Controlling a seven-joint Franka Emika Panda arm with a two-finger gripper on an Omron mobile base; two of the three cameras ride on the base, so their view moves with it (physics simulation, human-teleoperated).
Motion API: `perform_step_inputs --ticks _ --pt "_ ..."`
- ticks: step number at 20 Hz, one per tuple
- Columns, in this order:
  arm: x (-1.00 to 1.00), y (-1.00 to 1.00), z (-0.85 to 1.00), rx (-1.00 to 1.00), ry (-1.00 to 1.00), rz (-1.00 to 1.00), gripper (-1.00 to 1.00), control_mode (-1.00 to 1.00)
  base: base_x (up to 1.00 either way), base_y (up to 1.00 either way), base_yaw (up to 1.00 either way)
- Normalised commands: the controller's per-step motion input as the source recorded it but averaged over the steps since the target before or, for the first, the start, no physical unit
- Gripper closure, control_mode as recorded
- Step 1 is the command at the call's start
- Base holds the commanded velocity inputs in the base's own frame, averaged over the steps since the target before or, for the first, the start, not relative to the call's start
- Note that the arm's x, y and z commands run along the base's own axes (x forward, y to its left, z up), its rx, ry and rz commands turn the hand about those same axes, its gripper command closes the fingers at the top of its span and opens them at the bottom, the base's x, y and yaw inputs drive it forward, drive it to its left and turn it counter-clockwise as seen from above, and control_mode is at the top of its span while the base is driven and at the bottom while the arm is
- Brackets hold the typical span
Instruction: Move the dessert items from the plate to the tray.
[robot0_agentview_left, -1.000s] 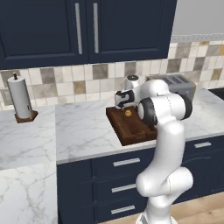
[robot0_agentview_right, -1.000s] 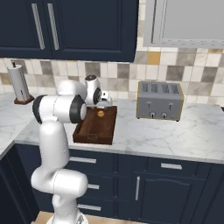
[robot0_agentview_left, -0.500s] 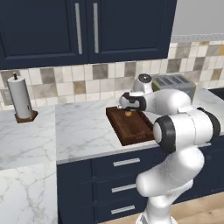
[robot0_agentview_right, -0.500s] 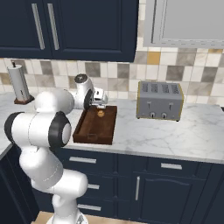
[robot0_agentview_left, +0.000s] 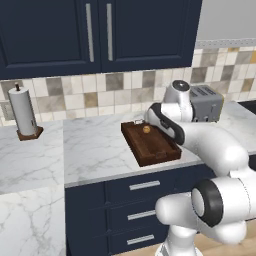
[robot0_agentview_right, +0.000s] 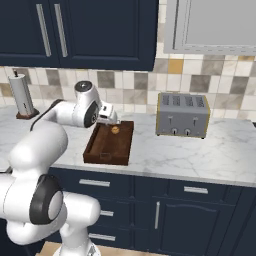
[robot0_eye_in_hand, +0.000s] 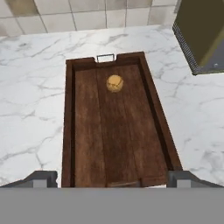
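One small round orange-tan dessert item (robot0_eye_in_hand: 114, 83) lies alone in the far half of the dark brown wooden tray (robot0_eye_in_hand: 70, 131), near the end with the small metal handle. It also lies on the tray (robot0_agentview_left: 155, 150) in the left base view as a dessert item (robot0_agentview_left: 146, 129), and in the right base view as a dessert item (robot0_agentview_right: 115, 130) on the tray (robot0_agentview_right: 102, 150). My gripper (robot0_eye_in_hand: 113, 179) hovers above the tray's near end, open, fingertips (robot0_eye_in_hand: 41, 178) wide apart with nothing between them. From the right, the gripper (robot0_agentview_right: 110, 121) hangs high over the tray's near end.
A silver toaster (robot0_agentview_right: 182, 115) stands on the marble counter right of the tray, seen as the toaster (robot0_eye_in_hand: 203, 35) at the hand view's upper right. A paper towel holder (robot0_agentview_left: 25, 112) stands far left by the tiled backsplash. Drawers sit below the counter edge.
The arm has swung and folded, its elbow now low and out in front of the counter. The hand has drawn back above the tray. The dessert item stays put.
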Motion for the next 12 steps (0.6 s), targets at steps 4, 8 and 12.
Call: perform_step_inputs --ticks 4,8,12 --pt "-0.76 0.0 0.0 0.0 0.14 -0.07 -1.0 -1.0 0.0 0.0 0.0" --pt "-0.51 0.0 0.34 0.01 0.26 -0.07 -1.0 -1.0 0.0 0.0 0.0" --pt "-0.4 -0.03 0.05 0.0 0.15 0.0 -1.0 -1.0 0.0 0.0 0.0"
